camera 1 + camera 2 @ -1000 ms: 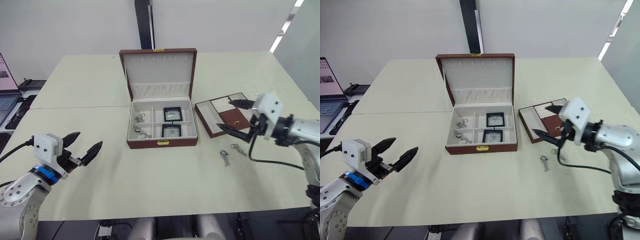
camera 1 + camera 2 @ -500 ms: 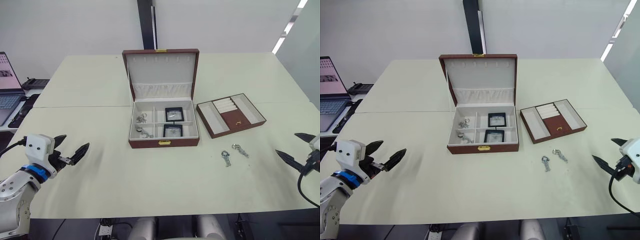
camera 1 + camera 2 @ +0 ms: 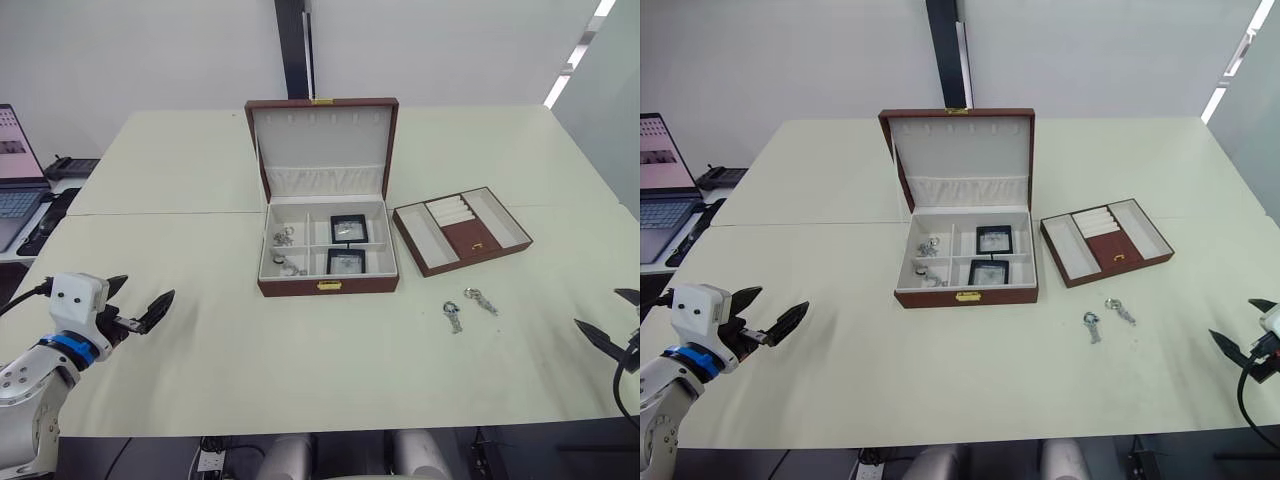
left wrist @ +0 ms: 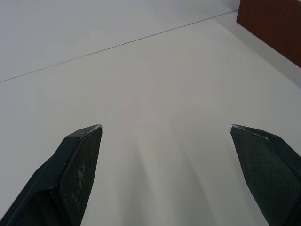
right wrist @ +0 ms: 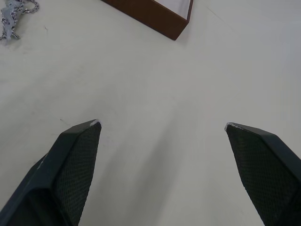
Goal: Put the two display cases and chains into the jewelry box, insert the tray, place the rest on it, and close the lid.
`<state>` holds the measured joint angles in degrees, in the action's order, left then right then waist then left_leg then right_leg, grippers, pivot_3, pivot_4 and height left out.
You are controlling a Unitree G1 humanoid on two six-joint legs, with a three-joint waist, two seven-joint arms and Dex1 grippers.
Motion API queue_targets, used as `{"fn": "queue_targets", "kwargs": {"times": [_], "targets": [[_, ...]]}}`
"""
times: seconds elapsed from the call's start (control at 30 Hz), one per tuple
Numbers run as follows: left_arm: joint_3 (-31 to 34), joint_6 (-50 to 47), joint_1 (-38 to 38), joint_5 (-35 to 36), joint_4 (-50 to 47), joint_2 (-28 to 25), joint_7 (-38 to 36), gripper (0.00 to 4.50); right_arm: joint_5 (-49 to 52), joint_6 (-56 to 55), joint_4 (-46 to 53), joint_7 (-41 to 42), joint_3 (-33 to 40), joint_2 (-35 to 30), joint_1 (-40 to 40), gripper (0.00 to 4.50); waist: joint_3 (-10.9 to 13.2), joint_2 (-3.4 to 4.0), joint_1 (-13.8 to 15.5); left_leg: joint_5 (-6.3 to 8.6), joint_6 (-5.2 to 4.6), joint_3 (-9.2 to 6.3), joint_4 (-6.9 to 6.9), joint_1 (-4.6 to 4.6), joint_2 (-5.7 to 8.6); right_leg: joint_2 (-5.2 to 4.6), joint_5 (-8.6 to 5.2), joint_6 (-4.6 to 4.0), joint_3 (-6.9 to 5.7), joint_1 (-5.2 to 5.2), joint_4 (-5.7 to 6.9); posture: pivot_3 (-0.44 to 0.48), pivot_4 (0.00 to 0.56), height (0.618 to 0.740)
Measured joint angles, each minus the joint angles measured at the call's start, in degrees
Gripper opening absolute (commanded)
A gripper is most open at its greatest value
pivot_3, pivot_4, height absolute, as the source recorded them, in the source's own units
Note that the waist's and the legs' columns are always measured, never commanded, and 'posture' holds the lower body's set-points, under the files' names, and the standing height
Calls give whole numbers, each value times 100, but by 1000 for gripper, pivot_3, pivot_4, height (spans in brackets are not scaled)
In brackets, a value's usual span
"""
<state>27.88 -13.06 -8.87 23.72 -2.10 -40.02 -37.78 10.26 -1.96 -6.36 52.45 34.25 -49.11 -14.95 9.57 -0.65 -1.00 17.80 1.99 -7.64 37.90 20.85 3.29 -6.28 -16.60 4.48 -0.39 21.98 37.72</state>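
While both the left gripper (image 3: 133, 306) and right gripper (image 3: 612, 318) hover wide apart and empty at the table's (image 3: 300, 350) near corners, the tray (image 3: 460, 229) beside the jewelry box (image 3: 325, 240) could jam if lowered crooked, being a close fit

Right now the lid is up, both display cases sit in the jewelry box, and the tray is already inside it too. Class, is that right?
Not quite. The tray is not inside; the left eye view shows it on the table to the robot's right of the jewelry box. The lid is up, and both display cases are in the box.
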Motion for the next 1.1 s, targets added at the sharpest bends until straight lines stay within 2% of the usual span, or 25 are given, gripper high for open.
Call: {"fn": "queue_targets", "kwargs": {"times": [0.27, 0.43, 0.6, 0.73, 0.93, 1.1], "targets": [[15, 170, -24, 9, -13, 3, -83, 4500, 2, -9, -10, 2, -5, -117, 50, 4478, 0, 0, 0, -2, 4, 1, 0, 0, 0, 0, 0, 0, 0, 0, 0, 0, 150, 740], [127, 431, -203, 129, -52, -36, -583, 4500, 2, -13, -16, 1, -6, -138, 54, 4478, 0, 0, 0, 0, 0, 1, 0, 0, 0, 0, 0, 0, 0, -1, 0, 0, 150, 740], [68, 379, -159, 496, -785, -235, -1213, 4500, -7, -133, -124, 1, -14, -271, 143, 4478, -1, 2, 4, -1, 0, 1, 3, 0, 0, -4, 0, 0, -2, -8, -1, 0, 150, 740], [-507, 78, 202, 784, -1689, -248, -1365, 4500, 0, -191, -182, -7, -79, -300, 315, 4478, -2, 4, 13, -2, 4, 1, 5, -6, 0, -3, 0, 0, -7, -21, -5, 0, 150, 740], [-1229, -422, 492, 1151, -2455, -264, -1579, 4500, 78, 7, 135, 33, -146, -302, 305, 4478, -2, 9, -25, -9, 15, 2, 5, -7, -2, -1, 0, 0, -6, -22, -4, 0, 150, 740], [-1785, -644, 1075, 1325, -2720, -426, -2026, 4500, 226, 648, 829, 282, -732, -725, 777, 4478, -5, 18, -74, -4, 5, 3, 6, -12, -3, 3, 0, 0, -4, -23, 0, 0, 150, 740]]}}
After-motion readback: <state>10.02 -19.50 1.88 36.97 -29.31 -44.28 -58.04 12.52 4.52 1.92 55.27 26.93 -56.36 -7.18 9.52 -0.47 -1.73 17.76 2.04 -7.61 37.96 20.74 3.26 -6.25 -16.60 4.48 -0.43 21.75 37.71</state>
